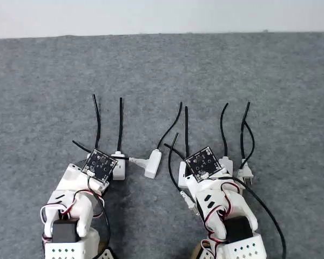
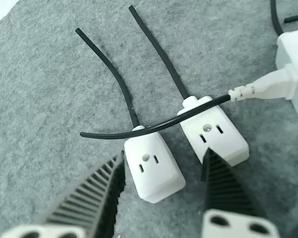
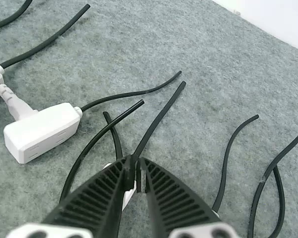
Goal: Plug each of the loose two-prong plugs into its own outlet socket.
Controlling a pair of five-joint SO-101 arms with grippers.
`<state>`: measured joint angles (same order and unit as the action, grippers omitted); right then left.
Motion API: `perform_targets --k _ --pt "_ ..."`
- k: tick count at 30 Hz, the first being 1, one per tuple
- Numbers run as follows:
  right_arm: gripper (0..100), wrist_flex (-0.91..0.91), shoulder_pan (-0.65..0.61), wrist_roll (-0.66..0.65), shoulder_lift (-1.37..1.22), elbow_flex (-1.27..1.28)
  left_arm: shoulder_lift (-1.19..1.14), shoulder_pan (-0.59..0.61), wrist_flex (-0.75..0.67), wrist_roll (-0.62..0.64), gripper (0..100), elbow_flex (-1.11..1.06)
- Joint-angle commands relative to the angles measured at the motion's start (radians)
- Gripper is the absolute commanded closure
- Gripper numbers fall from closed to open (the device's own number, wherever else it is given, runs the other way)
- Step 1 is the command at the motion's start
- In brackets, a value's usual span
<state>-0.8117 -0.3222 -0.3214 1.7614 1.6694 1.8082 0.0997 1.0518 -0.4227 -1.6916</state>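
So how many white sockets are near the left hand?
3. Two sockets lie side by side before the left hand; a third socket beyond has a plug in it. Others may hide.

No text, label, brand, number or sign can be read. The white outlet sockets (image 2: 154, 171) at the centre of the left wrist view have plain faces. Any markings on the small black circuit boards (image 1: 100, 163), low in the high view, are too small to make out.
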Motion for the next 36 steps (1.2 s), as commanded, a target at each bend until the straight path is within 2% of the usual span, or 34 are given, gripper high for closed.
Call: perform_targets --k 1,5,11,31,36 --pt "97.7 0.002 0.001 0.003 -0.001 0.015 0.014 0.009 -0.023 -0.003 76 0.008" --pt "95.8 0.008 0.001 0.003 -0.001 0.015 0.014 0.009 -0.023 -0.003 76 0.008" --pt "81.0 -0.001 0.001 0.009 -0.002 0.015 0.014 0.009 -0.023 -0.003 76 0.008" --pt "83.9 -0.001 0.012 0.009 -0.008 0.015 0.014 0.011 -0.021 -0.005 76 0.008" --pt "95.7 0.007 0.048 0.009 -0.001 0.015 0.014 0.011 -0.014 -0.008 90 0.008"
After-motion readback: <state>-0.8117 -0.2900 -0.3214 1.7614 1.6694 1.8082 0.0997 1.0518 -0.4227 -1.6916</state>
